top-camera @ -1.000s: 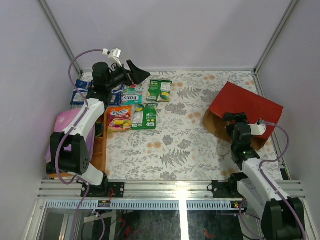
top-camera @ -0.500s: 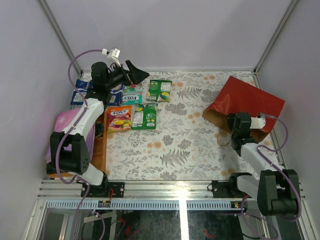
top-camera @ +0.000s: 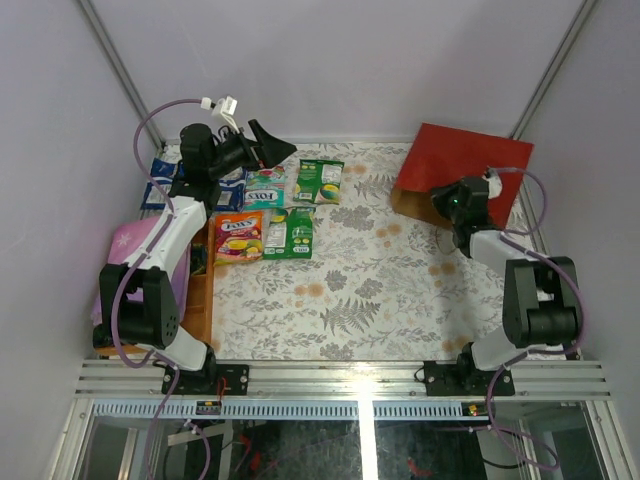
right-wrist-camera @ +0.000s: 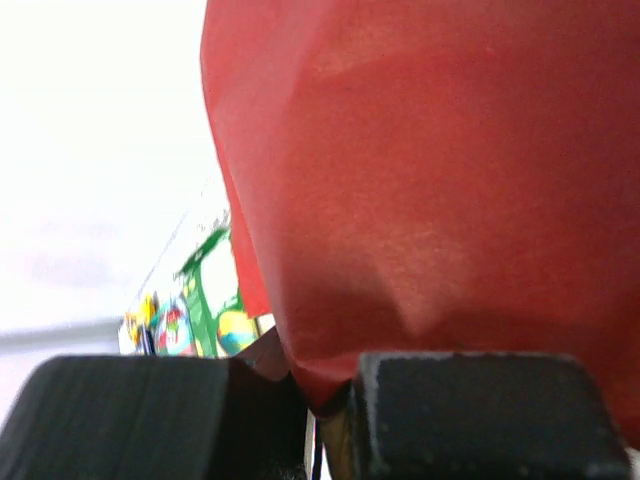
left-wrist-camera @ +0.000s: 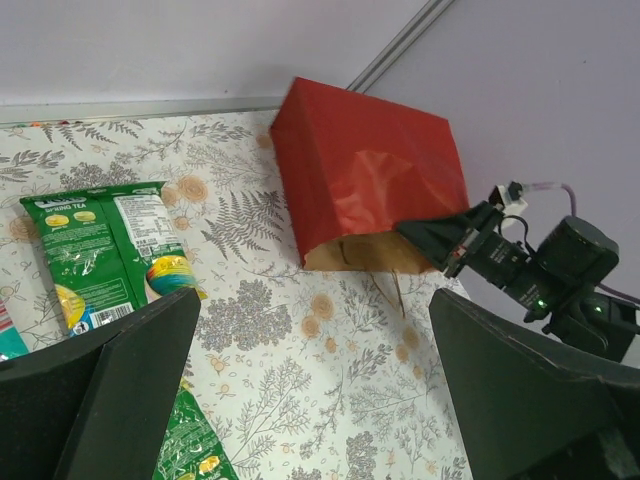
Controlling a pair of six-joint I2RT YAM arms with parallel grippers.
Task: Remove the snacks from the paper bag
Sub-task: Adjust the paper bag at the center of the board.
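The red paper bag (top-camera: 455,160) is raised at the back right, its brown mouth facing the table's middle. My right gripper (top-camera: 447,203) is shut on the bag's lower edge; in the right wrist view the red paper (right-wrist-camera: 450,180) is pinched between its jaws (right-wrist-camera: 325,385). Several snacks lie at the back left: a green packet (top-camera: 320,180), a teal FOX'S pouch (top-camera: 263,187), an orange pouch (top-camera: 238,236) and blue-and-white packs (top-camera: 160,185). My left gripper (top-camera: 272,143) hovers open above them, holding nothing. The bag's inside is partly visible.
A pink folded cloth (top-camera: 140,245) and a wooden tray (top-camera: 200,290) sit along the left edge. A twine handle (left-wrist-camera: 397,293) dangles from the bag's mouth. Metal frame posts and walls close in the back corners.
My right gripper has shut on the bag's edge and swung the bag from the right side up toward the back right corner. The left arm has stayed put.
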